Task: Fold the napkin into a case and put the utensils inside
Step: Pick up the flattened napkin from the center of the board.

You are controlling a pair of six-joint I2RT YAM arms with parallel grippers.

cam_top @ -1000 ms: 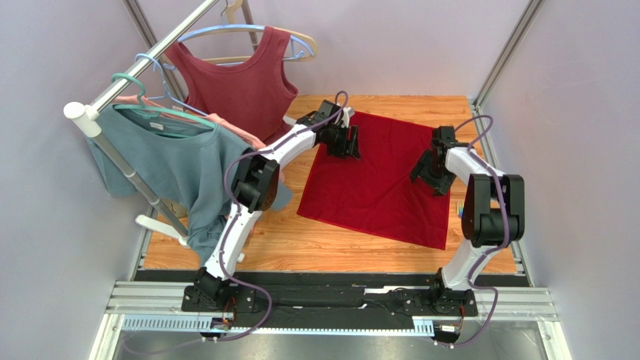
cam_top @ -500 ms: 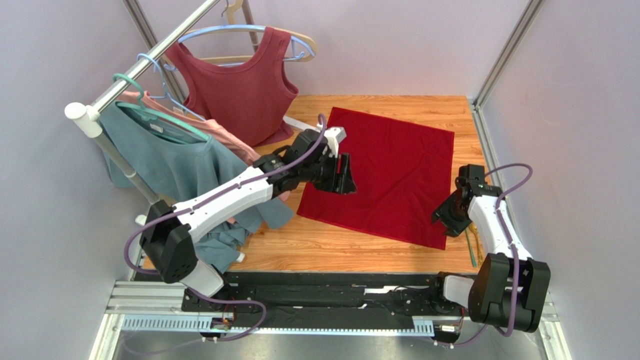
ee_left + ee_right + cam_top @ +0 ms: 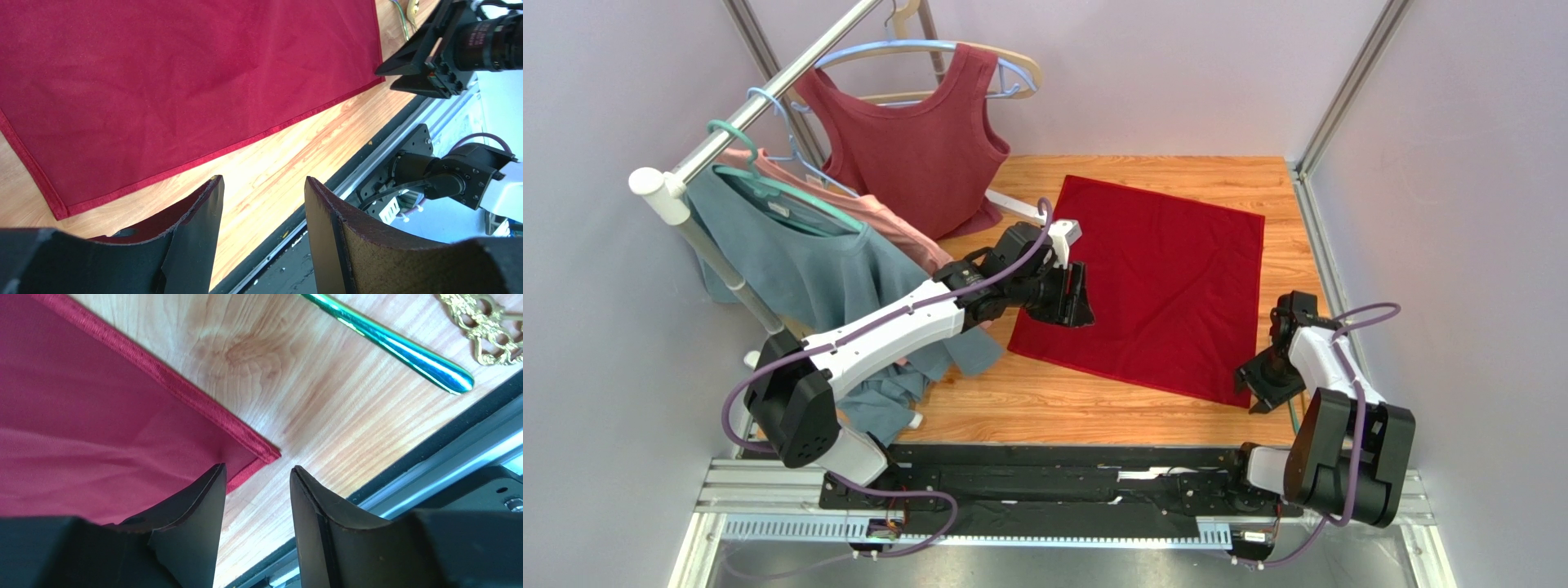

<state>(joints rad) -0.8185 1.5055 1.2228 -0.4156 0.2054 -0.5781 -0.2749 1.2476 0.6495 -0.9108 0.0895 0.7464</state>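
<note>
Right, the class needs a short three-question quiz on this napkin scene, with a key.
1. True or false: the napkin lies flat and unfolded on the table.
2. The right gripper hovers at which napkin corner? A near right, B far left, C far right.
3. Fill in: the left gripper has its jaws ___.
Key: 1 true; 2 A; 3 open.

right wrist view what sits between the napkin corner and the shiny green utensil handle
Nothing: only bare wooden table separates the napkin corner from the utensil handle, seen in the right wrist view.
</note>
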